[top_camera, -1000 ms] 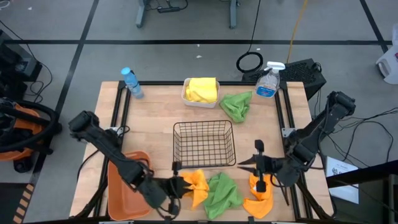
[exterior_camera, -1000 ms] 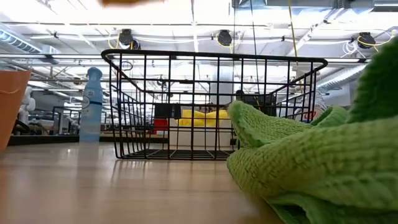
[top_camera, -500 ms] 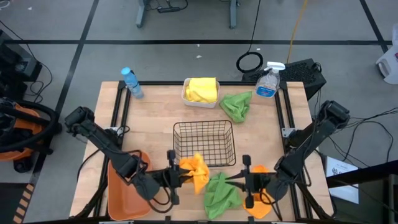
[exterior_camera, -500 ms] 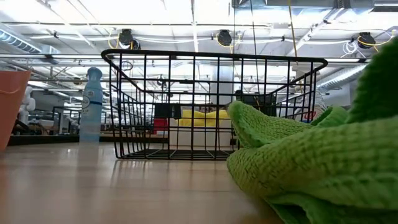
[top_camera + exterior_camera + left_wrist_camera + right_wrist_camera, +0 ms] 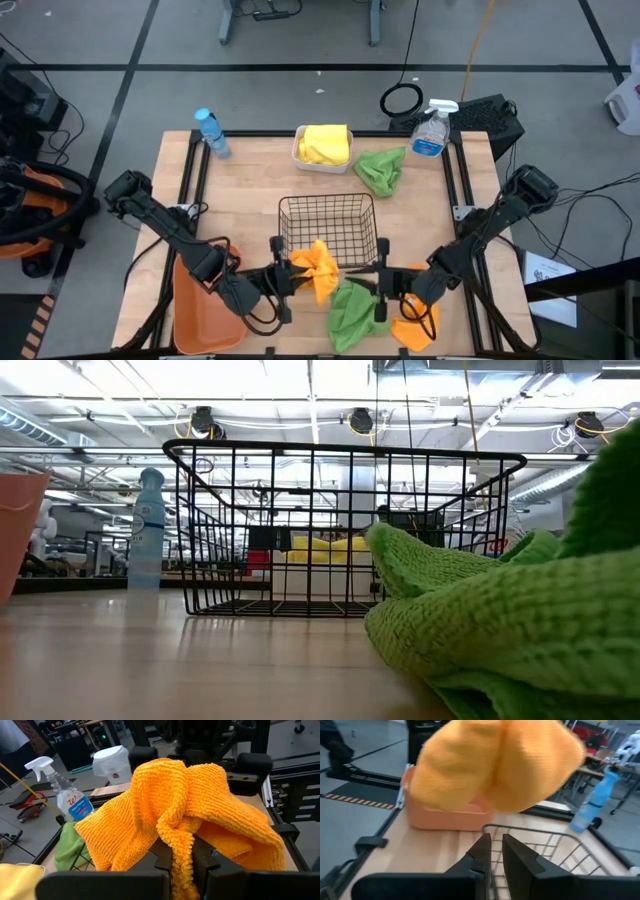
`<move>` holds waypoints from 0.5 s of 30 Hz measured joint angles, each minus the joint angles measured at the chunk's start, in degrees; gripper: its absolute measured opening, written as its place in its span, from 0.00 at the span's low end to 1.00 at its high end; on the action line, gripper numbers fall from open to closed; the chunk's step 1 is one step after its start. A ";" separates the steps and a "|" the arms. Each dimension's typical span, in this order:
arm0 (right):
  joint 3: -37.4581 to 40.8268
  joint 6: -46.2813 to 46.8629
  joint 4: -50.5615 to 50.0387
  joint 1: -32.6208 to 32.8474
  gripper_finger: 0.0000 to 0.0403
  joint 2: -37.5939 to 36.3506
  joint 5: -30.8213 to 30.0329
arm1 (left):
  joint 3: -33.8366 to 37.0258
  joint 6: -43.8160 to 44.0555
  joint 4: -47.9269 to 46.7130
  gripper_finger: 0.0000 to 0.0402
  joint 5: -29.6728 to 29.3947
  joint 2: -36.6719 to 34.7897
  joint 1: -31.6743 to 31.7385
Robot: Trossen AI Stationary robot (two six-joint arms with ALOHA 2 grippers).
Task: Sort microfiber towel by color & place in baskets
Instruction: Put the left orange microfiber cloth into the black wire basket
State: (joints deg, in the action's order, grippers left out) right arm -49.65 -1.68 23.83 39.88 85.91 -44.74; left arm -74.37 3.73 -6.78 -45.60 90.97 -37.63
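the left gripper (image 5: 285, 282) is pinching an orange towel (image 5: 317, 267) tight between its fingers (image 5: 165, 857), the cloth bunched and draping over them, held up near the front rim of the black wire basket (image 5: 328, 232). the right gripper (image 5: 382, 297) is hanging just beside it at the front of the table, fingers (image 5: 481, 852) drawn nearly together with only a thin slit between them and nothing gripped that i can see; in its own view the lifted orange cloth is looming right in front.

outward from there, a green towel (image 5: 350, 308) is lying between the two grippers, and the second orange towel (image 5: 417, 322) is lying partly under the right arm near the table's front edge. the other green towel (image 5: 380, 170) is sitting on the bare wood at the back, next to the spray bottle (image 5: 431, 132).

as for progress: the white tub (image 5: 322, 147) is already holding yellow cloth (whether one or both pieces, i cannot tell), so yellow looks handled. the wire basket is standing empty and so, as far as i can see, is the orange tub (image 5: 197, 306) by the left arm. i'm judging the job roughly a third done, with both oranges and both greens still needing a home.
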 joint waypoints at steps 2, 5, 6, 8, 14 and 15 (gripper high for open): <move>0.00 -0.90 0.06 -0.88 0.11 -0.47 0.46 | 0.00 0.00 0.15 0.07 -0.01 -0.33 0.00; 0.02 -2.17 -0.04 -2.44 0.13 -0.52 3.60 | 0.00 -0.07 -1.29 0.07 -0.02 -0.99 -0.04; 0.02 -2.23 -0.10 -2.98 0.15 -0.52 4.67 | 0.00 -0.01 -1.88 0.07 -0.05 -1.17 0.08; 0.02 -2.18 -0.87 -4.54 0.18 -0.52 7.33 | 0.00 -0.46 -2.54 0.07 -0.06 -1.45 0.56; 0.02 -2.39 -2.52 -9.68 0.29 -0.52 11.91 | 0.00 -3.01 -3.37 0.07 2.70 -1.45 4.21; 0.02 -2.46 -2.56 -10.37 0.32 -0.52 12.01 | 0.00 -3.07 -3.88 0.07 3.76 -1.45 4.88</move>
State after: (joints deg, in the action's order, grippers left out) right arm -49.63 -4.14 21.28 29.51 85.38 -32.73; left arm -74.37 0.66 -10.66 -41.85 89.52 -32.75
